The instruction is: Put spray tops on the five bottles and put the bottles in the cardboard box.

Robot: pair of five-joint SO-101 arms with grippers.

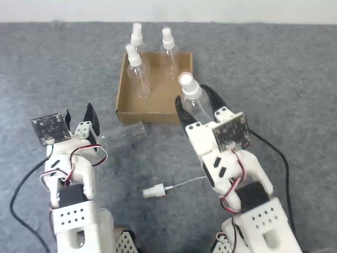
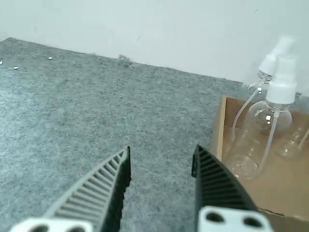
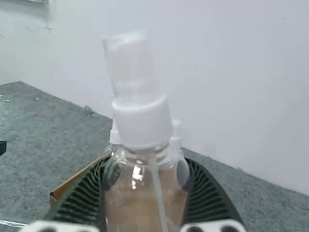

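Clear glossy plastic bottle, matt cardboard box

Left gripper, fingers spread, right gripper, fingers clamped

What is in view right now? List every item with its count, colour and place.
cardboard box: one, brown, on the grey carpet
capped bottles: three, clear with white spray tops, standing in the box
held bottle: one, clear with white spray top, in the right gripper
uncapped bottle: one, clear, lying on the carpet beside the box
loose spray top: one, white, on the carpet, apart from the box
left gripper: one, black, open, empty
right gripper: one, black, shut on the held bottle
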